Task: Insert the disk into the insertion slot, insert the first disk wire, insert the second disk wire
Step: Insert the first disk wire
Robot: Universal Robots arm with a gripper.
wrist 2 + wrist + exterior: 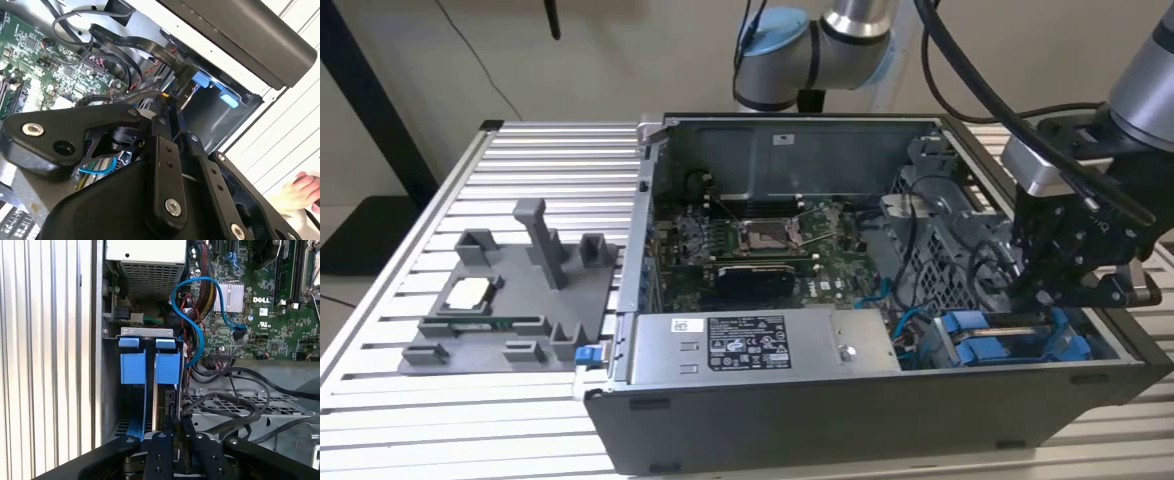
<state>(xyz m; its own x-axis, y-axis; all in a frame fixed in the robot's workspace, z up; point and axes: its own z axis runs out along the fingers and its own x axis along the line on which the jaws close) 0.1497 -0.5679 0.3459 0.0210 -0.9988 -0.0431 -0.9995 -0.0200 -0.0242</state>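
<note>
Now | pincer (172,429) clenched on disk (165,402) wire; disk edge-on inside insertion slot (147,332)

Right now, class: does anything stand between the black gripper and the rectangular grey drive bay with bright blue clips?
Nothing visible does. The black gripper sits right at the rectangular grey drive bay. A thin blue cable curls beside its clips, apparently not across the opening.
</note>
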